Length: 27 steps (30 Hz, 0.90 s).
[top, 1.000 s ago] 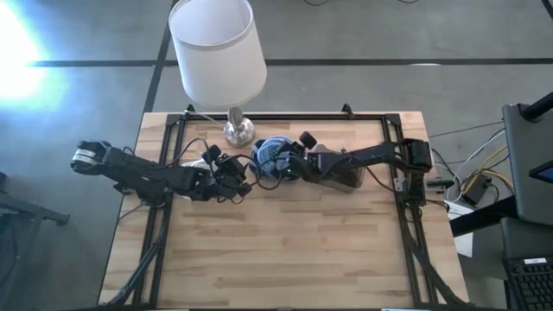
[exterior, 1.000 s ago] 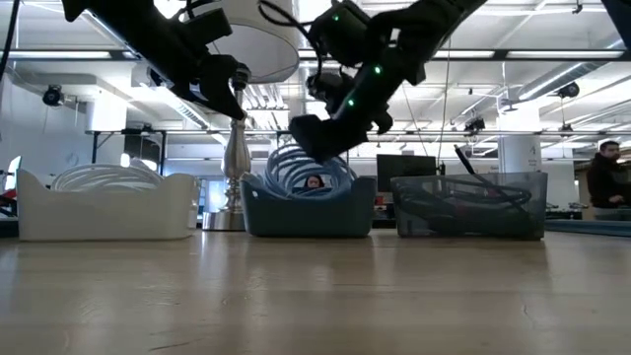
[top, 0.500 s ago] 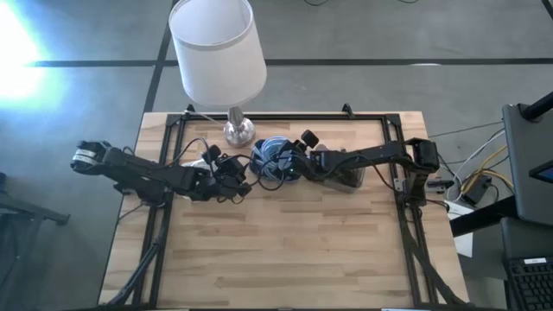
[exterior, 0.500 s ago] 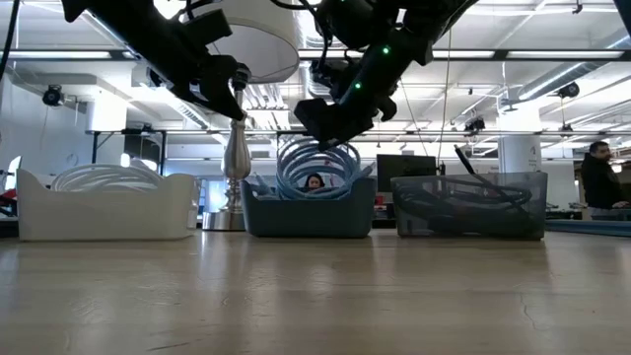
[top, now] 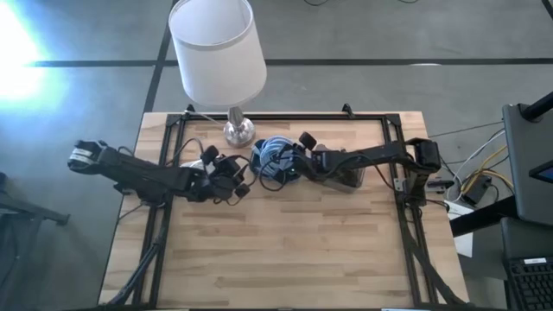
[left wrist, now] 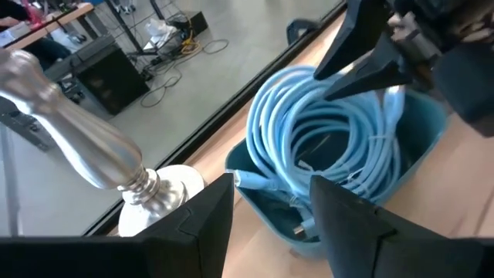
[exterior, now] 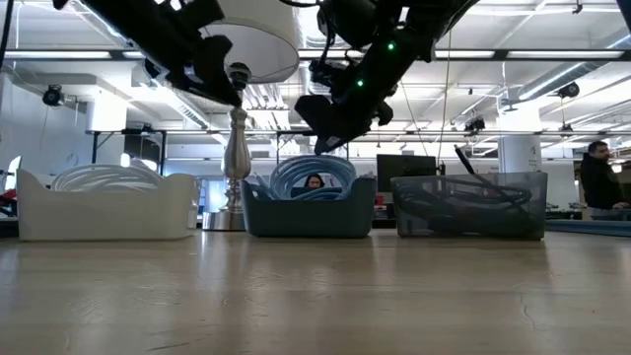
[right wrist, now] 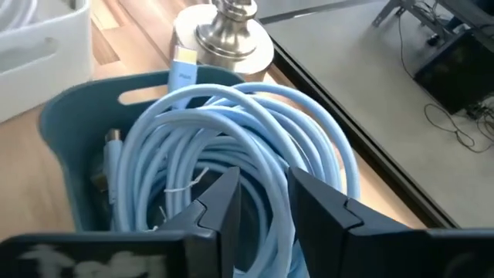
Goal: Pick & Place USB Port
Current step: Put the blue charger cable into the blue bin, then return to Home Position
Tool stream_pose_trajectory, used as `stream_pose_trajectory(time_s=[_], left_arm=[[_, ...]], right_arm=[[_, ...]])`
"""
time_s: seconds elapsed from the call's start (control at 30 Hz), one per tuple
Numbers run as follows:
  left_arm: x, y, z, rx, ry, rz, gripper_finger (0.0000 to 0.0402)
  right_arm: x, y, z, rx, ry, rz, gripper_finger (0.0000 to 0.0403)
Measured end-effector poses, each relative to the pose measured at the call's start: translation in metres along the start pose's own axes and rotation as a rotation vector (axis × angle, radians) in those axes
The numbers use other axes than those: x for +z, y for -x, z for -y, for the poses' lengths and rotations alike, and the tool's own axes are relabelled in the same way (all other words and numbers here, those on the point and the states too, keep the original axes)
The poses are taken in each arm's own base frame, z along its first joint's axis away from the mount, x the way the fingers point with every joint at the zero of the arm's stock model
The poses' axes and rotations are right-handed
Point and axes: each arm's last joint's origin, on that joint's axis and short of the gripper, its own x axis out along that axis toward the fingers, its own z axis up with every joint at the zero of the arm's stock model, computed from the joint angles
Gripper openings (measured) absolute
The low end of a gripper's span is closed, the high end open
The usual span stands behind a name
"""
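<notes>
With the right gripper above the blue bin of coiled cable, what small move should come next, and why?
Probably a short move up and away. The right gripper hangs open over the coiled light-blue cable in the teal bin, with nothing between its fingers. Raising it so the fingers clear the coil would leave the cable lying in the bin. The left gripper hovers open nearby.

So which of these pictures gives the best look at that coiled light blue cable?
The right wrist view: the light blue cable fills the picture, loops and plug clear inside the teal bin. The left wrist view shows it partly hidden by the right gripper. The low view shows only its top arc; the high view, a small patch.
</notes>
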Motion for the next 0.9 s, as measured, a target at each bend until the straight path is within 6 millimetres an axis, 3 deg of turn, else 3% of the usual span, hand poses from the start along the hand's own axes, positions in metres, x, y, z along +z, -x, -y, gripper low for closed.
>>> stream_pose_trajectory(time_s=[0.23, 0.43, 0.53, 0.63, 0.9], left_arm=[[0.010, 0.023, -0.016, -0.047, 0.050, 0.052, 0.0177], [0.010, 0.045, -0.037, -0.077, 0.090, 0.081, 0.0177], [-0.001, 0.049, -0.045, -0.058, 0.097, 0.101, 0.0177], [-0.015, 0.052, -0.054, -0.079, 0.133, 0.111, 0.0177], [-0.044, 0.055, -0.067, -0.280, 0.141, 0.182, 0.0177]], right_arm=[[0.007, 0.021, 0.005, 0.015, 0.012, 0.008, 0.0117], [0.013, 0.061, 0.012, 0.057, 0.068, 0.031, 0.0115], [0.013, 0.083, 0.016, 0.095, 0.112, 0.075, 0.0109], [0.006, 0.106, 0.026, 0.216, 0.133, 0.103, 0.0103], [-0.047, 0.145, 0.066, 0.532, 0.052, 0.179, 0.0083]])
